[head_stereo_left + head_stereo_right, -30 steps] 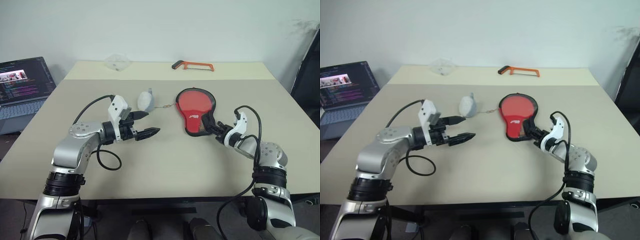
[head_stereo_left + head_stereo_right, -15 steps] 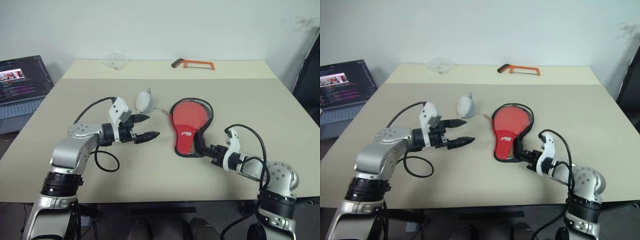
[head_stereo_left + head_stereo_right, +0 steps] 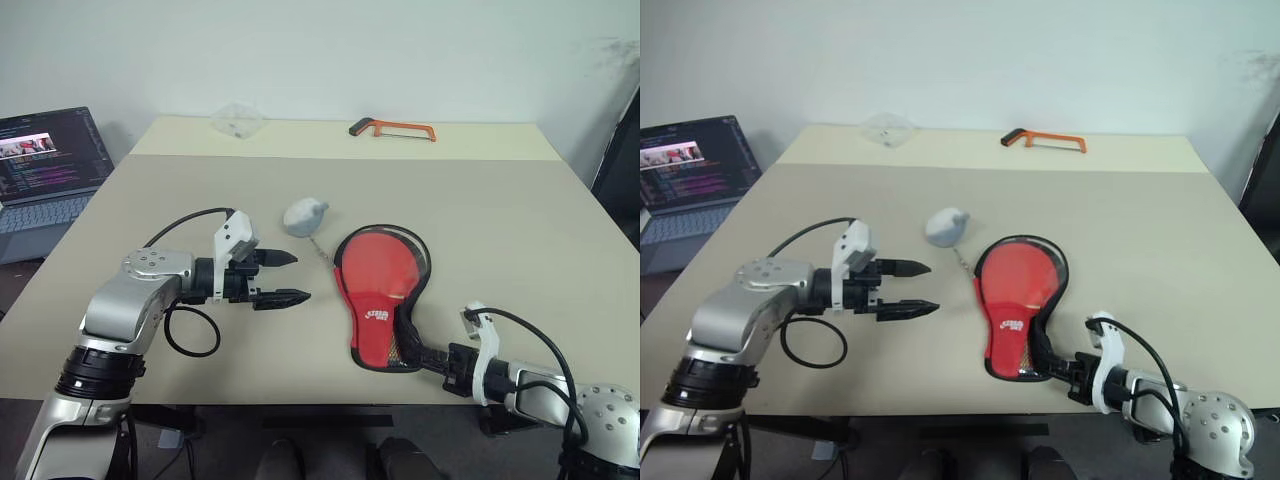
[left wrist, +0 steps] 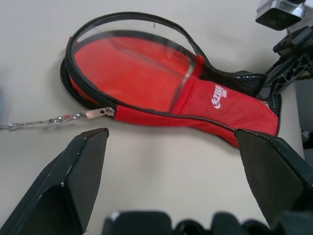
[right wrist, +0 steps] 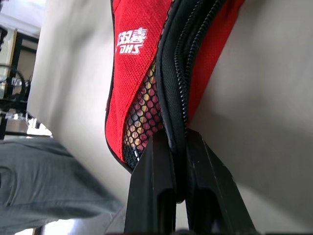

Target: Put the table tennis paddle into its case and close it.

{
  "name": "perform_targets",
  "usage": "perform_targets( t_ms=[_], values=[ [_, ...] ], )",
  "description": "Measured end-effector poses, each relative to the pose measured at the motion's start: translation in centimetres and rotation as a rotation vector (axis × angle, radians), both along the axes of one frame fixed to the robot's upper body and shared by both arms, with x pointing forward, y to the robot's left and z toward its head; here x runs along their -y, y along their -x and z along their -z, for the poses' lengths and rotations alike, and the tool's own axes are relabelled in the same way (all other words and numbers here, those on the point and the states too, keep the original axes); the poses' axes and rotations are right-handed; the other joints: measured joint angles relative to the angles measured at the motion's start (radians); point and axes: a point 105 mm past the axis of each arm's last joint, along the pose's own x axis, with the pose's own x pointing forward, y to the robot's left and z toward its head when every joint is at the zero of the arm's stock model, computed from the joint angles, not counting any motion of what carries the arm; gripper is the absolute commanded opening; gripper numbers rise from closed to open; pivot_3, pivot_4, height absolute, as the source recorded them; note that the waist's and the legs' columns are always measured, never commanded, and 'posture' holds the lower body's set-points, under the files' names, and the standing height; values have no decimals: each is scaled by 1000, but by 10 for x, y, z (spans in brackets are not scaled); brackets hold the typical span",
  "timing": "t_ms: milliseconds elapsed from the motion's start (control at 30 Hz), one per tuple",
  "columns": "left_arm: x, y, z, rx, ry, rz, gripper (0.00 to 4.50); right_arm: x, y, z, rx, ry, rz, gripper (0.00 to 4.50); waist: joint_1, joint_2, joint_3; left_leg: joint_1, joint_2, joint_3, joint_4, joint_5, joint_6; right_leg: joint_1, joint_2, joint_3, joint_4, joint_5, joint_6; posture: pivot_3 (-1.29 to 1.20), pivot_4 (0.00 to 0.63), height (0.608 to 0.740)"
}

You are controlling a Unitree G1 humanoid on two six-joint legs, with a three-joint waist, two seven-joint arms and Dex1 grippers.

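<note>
Red case (image 3: pixel 381 290) lies flat on the bench (image 3: pixel 500 220), long axis 12 to 6, narrow end toward the near edge. Right pincer (image 3: pixel 432 358) clamps that narrow end at 6, close to the edge. Left pincer (image 3: pixel 290 277) is wide open and empty at 9, pointing toward the case, nearer its zip pull (image 4: pixel 100 112). Open room at 3.

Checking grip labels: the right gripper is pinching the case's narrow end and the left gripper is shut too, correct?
Not quite. The left gripper is open, its fingers spread apart in the left wrist view. The right gripper does pinch the case at its narrow end.
</note>
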Motion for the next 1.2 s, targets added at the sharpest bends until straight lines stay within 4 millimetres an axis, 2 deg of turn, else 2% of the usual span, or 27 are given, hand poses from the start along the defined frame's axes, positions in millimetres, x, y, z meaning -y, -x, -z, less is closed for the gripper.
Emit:
perform_targets(
  t_ms=[267, 500, 767, 867, 967, 1033, 1100, 1200],
  values=[
    [-2, 2, 0, -10, -14, 11, 4500, -2, 25, 7, -56, 16, -76, 33, 0, -3, -2, 0, 0, 0, 0, 0, 0, 0, 0, 0, 0, 0, 0, 0, 150, 740],
    [-2, 2, 1, -13, -17, 14, 4500, -3, 18, 6, -32, 79, -108, 33, 1, -3, -2, 0, 0, 0, 1, 0, 0, 0, 0, 0, 1, 0, 0, 0, 150, 740],
    [-2, 2, 1, -5, -20, 13, 4500, 6, 0, -6, 15, 100, -127, 2358, 3, -3, -2, 0, -1, 0, 6, 1, 1, 2, -1, 2, 1, 2, 4, 0, 150, 740],
    [-1, -1, 1, 9, -22, 3, 4500, 26, -11, -17, 54, 153, -95, 3318, 5, -3, -2, 0, -2, 3, 7, 3, 3, 2, -2, 4, 0, 5, 7, 0, 150, 740],
    [-4, -5, 5, 8, -24, -24, 4500, 55, -16, -27, 103, 277, -80, 4365, 16, -3, -2, 0, -2, 3, 7, 3, 4, 1, -2, 4, 0, 5, 7, 0, 150, 740],
    [-5, -10, 4, 28, -22, -47, 4500, 69, -20, -35, 151, 342, -77, 4468, 22, -3, -2, 0, -2, 3, 6, 3, 4, 1, -2, 4, 0, 4, 7, 0, 150, 740],
    [-5, -21, 1, 56, -8, -88, 4500, 76, -29, -47, 237, 371, -72, 4468, 24, -3, -2, 0, -1, 3, 7, 3, 4, 1, -1, 4, 0, 5, 7, 0, 150, 740],
    [-5, -41, -6, 106, 18, -170, 4500, 61, -57, -73, 471, 408, -71, 4468, 16, -3, -2, 1, -1, 3, 7, 3, 4, 1, 0, 5, 0, 5, 7, 0, 150, 740]
  ],
)
